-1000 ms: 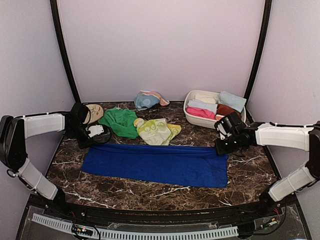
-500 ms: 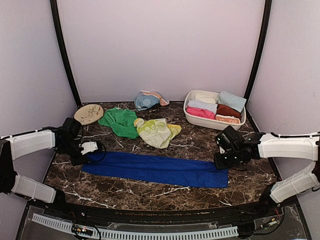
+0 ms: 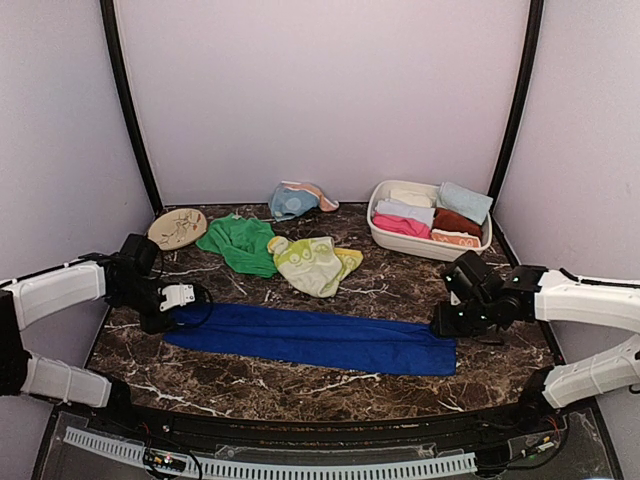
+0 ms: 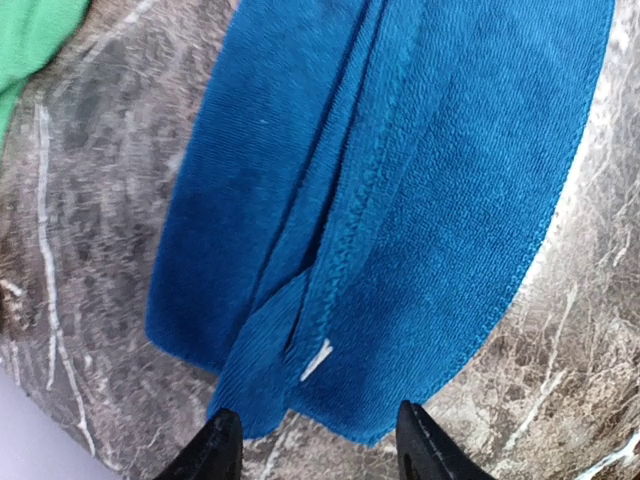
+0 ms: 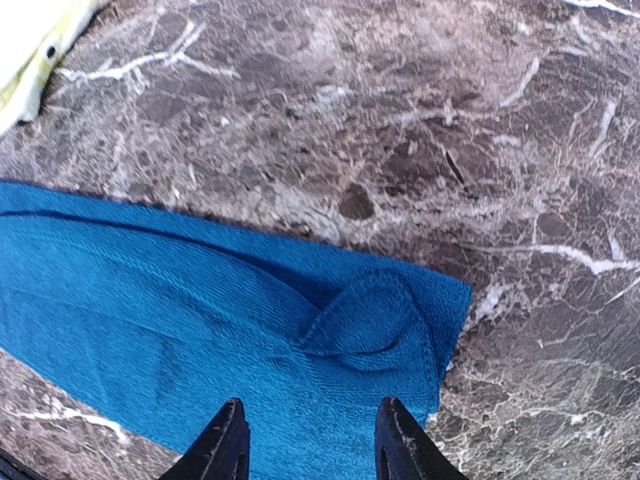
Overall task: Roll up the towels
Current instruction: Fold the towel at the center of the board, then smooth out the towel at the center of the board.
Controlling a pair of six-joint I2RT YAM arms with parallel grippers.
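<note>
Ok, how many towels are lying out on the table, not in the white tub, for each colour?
Royal blue long folded cloth towel: 1
Green crumpled cloth towel: 1
Pale yellow-green patterned cloth towel: 1
Light blue crumpled cloth towel: 1
Total: 4

Long royal blue towel, flat, folded lengthwise

Four are counted loose on the tabletop: one royal blue towel, one green towel, one yellow-green patterned towel and one light blue towel. One white basin is seen, with roughly six rolled towels in it. One tan round disc is counted.
</note>
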